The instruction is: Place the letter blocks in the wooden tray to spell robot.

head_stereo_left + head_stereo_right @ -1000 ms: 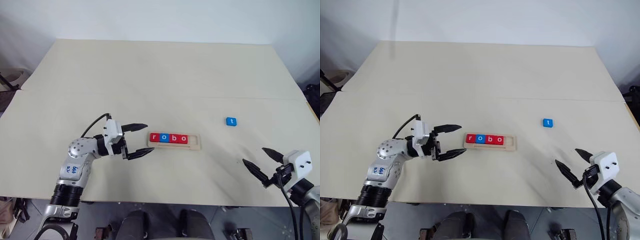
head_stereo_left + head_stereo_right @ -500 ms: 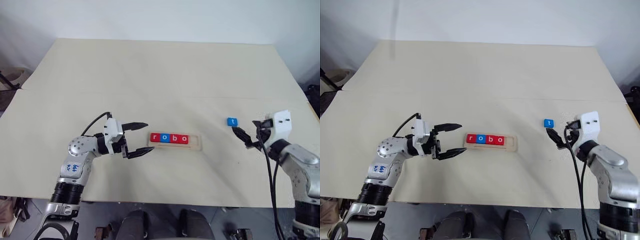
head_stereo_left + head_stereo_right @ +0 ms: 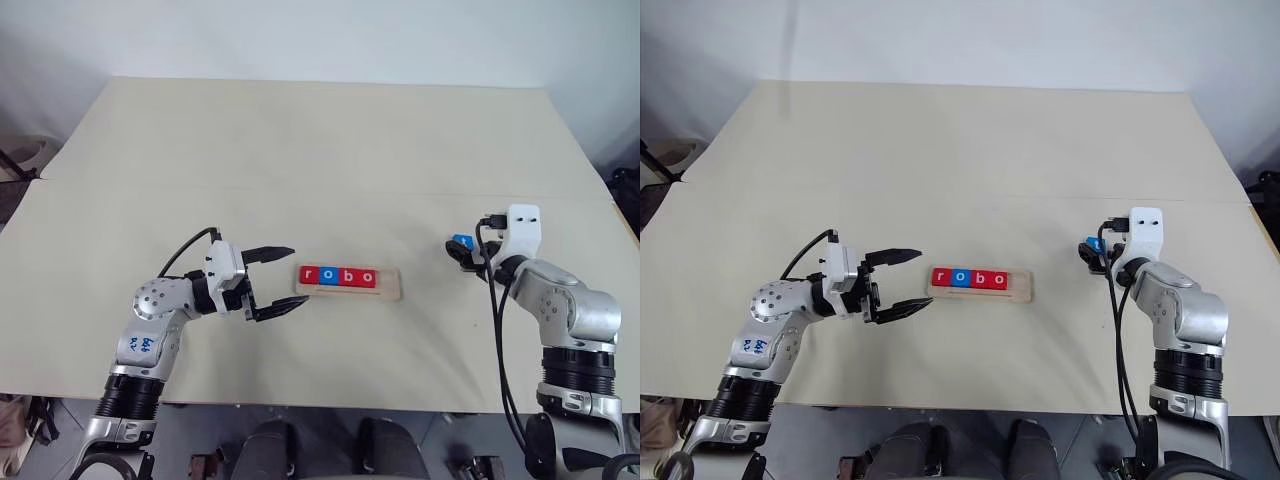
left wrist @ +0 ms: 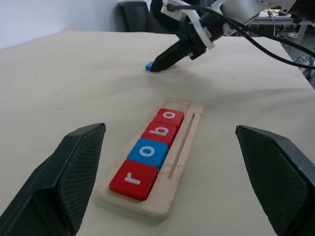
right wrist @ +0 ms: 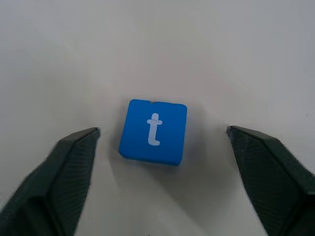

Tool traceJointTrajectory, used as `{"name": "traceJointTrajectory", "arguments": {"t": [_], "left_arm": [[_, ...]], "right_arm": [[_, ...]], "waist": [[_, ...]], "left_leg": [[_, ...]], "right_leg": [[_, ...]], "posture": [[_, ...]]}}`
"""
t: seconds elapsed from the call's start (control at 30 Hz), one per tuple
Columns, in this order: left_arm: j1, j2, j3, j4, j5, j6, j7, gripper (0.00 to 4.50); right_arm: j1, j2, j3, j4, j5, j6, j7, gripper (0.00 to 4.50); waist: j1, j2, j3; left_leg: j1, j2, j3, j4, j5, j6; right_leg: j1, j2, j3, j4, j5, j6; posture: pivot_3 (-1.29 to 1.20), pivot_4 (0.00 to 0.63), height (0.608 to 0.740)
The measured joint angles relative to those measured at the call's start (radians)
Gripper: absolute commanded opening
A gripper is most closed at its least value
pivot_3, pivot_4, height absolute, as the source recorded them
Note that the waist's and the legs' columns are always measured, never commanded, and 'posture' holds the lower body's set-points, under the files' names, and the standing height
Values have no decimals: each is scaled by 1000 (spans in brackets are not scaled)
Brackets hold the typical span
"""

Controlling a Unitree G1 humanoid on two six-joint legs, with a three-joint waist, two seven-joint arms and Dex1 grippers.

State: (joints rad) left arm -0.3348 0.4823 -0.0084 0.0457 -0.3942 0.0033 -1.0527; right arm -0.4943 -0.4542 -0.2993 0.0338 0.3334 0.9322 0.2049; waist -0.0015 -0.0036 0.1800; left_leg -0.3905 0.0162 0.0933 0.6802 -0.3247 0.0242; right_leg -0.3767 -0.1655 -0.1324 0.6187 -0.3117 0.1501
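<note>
From your head camera, the blue t block [image 3: 460, 242] beside the wooden tray [image 3: 390, 291] is half-hidden — the right gripper [image 3: 466, 251] covers it.

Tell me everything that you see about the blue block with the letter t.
The blue t block is a small square tile with rounded corners and a white lowercase t on its top face. It looks smooth and matte. It lies flat on the beige table, outside the wooden tray. The right tool stands open around it, and its fingers are not touching it.
</note>
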Motion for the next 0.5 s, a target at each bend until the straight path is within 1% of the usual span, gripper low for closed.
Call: {"name": "traceJointTrajectory", "arguments": {"t": [0.03, 0.13, 0.17, 0.2, 0.37, 0.5], "left_arm": [[1, 1, 0, 0, 0, 1, 4, 4500], [10, 3, 2, 0, 0, 2, 5, 4500], [11, 3, 2, 0, 0, 2, 5, 4500], [11, 3, 2, 0, 0, 2, 5, 4500], [10, 3, 2, 0, 0, 3, 3, 4500], [2, 3, -1, 2, 0, 7, -6, 4500]], "right_arm": [[0, 2, 0, 0, -3, -3, -10, 2860], [1, 9, 5, -1, -17, -13, -24, 2001], [1, 10, 9, -2, -20, -13, -28, 1600], [1, 12, 11, -5, -23, -12, -32, 1465], [22, 11, 28, -60, -20, 20, -18, 1465], [107, 12, 44, -246, 21, 141, -6, 1465]], "waist": [[-2, 0, 0], [-3, 0, 0], [-3, 0, 0], [-3, 0, 0], [-3, 0, 0], [1, 0, 0]], "left_leg": [[0, 0, 0, 0, 0, 0], [0, 0, 0, 0, 0, 0], [0, 0, 0, 0, 0, 0], [0, 0, 0, 0, 0, 0], [0, 0, 0, 0, 0, 0], [0, 0, 0, -1, 0, 0]], "right_leg": [[0, 0, 0, 0, 0, 0], [0, 0, 0, 0, 0, 0], [0, 0, 0, 0, 0, 0], [0, 0, 0, 0, 0, 0], [0, 0, 0, 0, 0, 0], [0, 0, 0, 0, 0, 0]], "posture": [[0, 150, 740], [0, 150, 740], [0, 150, 740], [0, 150, 740], [0, 150, 740], [0, 150, 740]]}}
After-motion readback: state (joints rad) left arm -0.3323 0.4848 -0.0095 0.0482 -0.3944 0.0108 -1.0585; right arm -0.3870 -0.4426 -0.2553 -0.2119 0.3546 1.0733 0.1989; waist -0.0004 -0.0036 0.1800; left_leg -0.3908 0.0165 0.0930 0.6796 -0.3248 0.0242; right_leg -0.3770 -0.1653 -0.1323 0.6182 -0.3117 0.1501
